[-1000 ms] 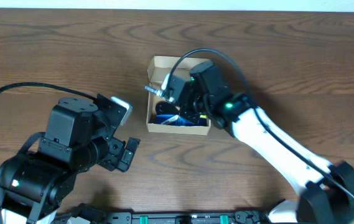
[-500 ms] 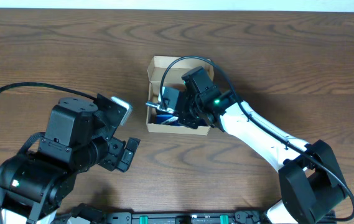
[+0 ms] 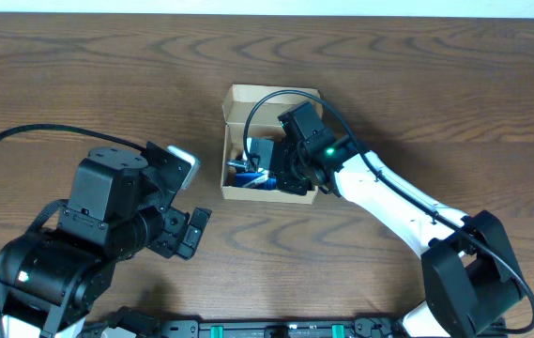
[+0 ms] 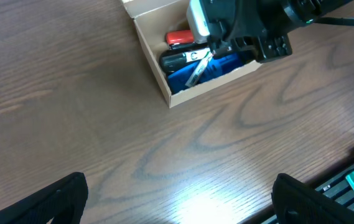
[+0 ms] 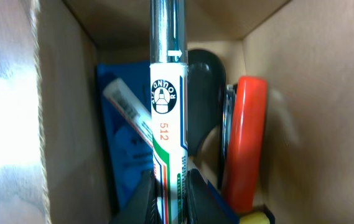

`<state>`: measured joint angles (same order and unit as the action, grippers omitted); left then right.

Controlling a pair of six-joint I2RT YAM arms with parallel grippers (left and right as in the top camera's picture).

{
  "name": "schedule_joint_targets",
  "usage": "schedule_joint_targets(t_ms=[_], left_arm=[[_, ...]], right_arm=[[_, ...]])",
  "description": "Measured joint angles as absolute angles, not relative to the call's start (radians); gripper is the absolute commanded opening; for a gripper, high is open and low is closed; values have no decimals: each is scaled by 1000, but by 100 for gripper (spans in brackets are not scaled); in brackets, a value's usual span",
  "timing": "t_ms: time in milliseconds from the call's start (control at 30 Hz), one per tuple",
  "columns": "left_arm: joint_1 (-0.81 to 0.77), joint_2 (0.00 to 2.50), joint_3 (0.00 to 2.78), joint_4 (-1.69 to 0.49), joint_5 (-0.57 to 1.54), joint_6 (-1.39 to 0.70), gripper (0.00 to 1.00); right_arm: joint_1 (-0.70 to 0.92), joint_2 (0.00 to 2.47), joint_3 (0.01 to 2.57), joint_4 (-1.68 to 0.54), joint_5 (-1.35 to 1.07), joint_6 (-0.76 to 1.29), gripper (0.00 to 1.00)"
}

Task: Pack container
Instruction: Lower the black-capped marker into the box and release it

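Note:
The container (image 3: 236, 103) is a small tan cardboard box, open at mid-table; it also shows in the left wrist view (image 4: 152, 53). My right gripper (image 3: 265, 164) is down inside it, shut on a white marker (image 5: 167, 130) with a silver end, held lengthwise over the contents. Inside lie a blue flat item (image 5: 124, 162), another white pen (image 5: 127, 109), a black item (image 5: 204, 93) and an orange-red marker (image 5: 245, 137). My left gripper (image 4: 177, 199) is open and empty above bare table, well to the box's front left.
The box's walls (image 5: 65, 93) close in on both sides of the held marker. The left arm's bulk (image 3: 98, 225) sits at the table's front left. The table's front edge with a rail (image 4: 351, 180) lies near the left gripper.
My right gripper has moved the marker down and further into the box; its silver end no longer sticks out past the left wall. The left arm has not moved.

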<state>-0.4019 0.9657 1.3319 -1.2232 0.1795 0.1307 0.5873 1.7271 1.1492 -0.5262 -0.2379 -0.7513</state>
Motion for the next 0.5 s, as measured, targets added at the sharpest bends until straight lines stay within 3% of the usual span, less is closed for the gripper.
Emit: schedule_joint_targets(t_ms=[300, 367, 433, 500], left_arm=[[-402, 966, 1332, -1223, 179, 131, 95], [-402, 966, 1332, -1223, 179, 131, 95], [-402, 966, 1332, -1223, 179, 131, 95], [-402, 966, 1332, -1223, 179, 131, 95]], right_arm=[[585, 1727, 1149, -562, -236, -796, 3], [585, 1728, 1149, -562, -237, -798, 10], [585, 1727, 1149, -563, -239, -797, 33], [585, 1727, 1149, -564, -242, -799, 43]])
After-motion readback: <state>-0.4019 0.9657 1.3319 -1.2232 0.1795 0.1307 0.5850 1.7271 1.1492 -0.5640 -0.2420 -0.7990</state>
